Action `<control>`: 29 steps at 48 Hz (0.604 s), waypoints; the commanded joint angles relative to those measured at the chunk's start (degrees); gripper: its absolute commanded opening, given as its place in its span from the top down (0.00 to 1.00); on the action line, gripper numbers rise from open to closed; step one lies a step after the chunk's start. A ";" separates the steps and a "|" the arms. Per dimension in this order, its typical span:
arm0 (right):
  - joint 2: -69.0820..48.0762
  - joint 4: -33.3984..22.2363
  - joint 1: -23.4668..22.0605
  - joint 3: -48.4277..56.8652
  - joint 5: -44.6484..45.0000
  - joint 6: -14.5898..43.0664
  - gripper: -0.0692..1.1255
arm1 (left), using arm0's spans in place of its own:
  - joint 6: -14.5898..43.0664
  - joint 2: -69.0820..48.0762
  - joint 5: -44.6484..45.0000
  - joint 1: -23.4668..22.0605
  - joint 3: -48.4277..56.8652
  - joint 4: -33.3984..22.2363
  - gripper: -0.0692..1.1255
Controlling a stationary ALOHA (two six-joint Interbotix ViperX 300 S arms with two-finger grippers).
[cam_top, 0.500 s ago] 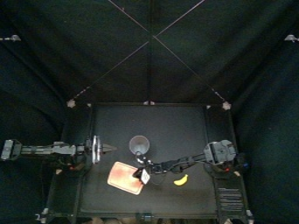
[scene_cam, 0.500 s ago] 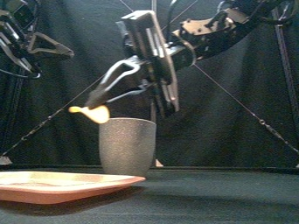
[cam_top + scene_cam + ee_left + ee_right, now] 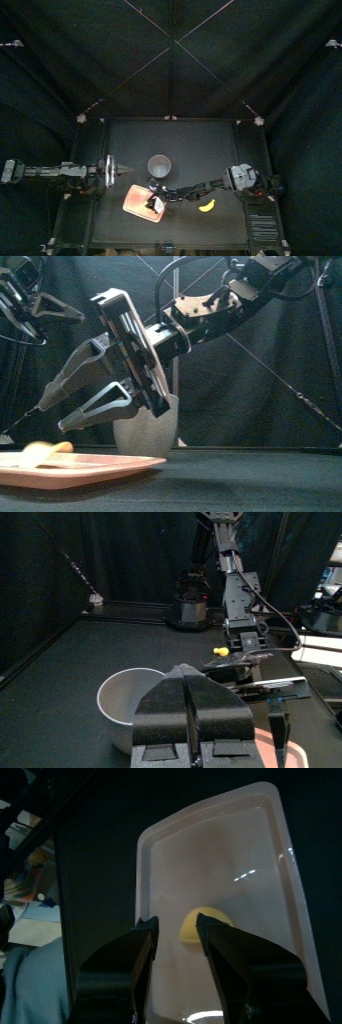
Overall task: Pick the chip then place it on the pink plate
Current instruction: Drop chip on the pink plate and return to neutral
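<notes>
Now, chip [image 3: 51,448]: lay flat on the pink tray [image 3: 114,466], toward the tray's left end in the front view; half a second earlier hung pinched high above that tray.
Right gripper [image 3: 55,417]: jaws spread wide, nothing between them; had let go of the chip and come lower, hovering just above the tray with fingertips clear of the chip.
Chip in right wrist view: rested on the tray's floor, partly hidden behind one jaw tip.
Grey cup [image 3: 144,424]: stood upright just behind the tray, same spot as before.
Yellow toy [image 3: 206,206]: lay on the table near the tray's right side, not touching, unmoved.
Left gripper [image 3: 114,170]: jaws pressed together, empty; held in the air behind the tray's left part, unchanged.
</notes>
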 commanded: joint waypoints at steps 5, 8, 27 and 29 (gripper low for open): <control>-8.53 -2.64 -1.23 4.48 -2.11 -0.26 0.30 | -0.09 0.18 -0.18 0.18 -0.62 -0.09 0.91; -11.60 -3.87 -1.41 7.38 -4.39 -0.18 0.30 | -0.09 0.18 -0.18 0.18 -0.53 -0.09 0.91; -34.72 -10.99 -4.04 31.82 -26.63 -0.70 0.30 | -0.09 0.18 -0.18 0.18 0.00 -0.18 0.91; -36.91 -11.69 -4.75 34.37 -27.60 -0.70 0.30 | -0.09 0.18 -0.18 0.18 0.00 -0.18 0.91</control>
